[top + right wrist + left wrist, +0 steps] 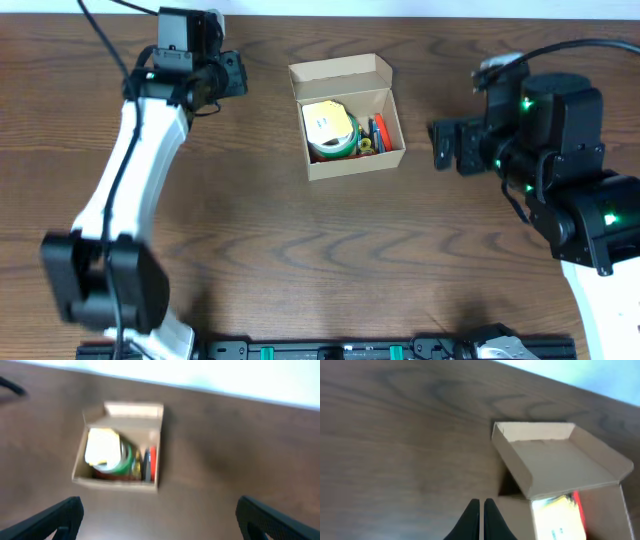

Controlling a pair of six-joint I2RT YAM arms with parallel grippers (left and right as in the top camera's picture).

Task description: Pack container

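Container (355,164) is sitting on the wooden table (300,260), toward the far middle, with its lid flap (340,74) standing open. Inside, a green roll with a yellowish top (330,128) is lying beside red flat pieces (381,130). Left gripper (236,76) is hovering near the box's left side, fingers pressed together, grasping nothing. Right gripper (442,146) is hanging off to the box's right, jaws spread wide, empty.

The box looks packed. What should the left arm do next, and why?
Probably nudge the lid down over the box with the shut left gripper. The box holds tape rolls, its lid stands open, and that gripper sits close beside it.
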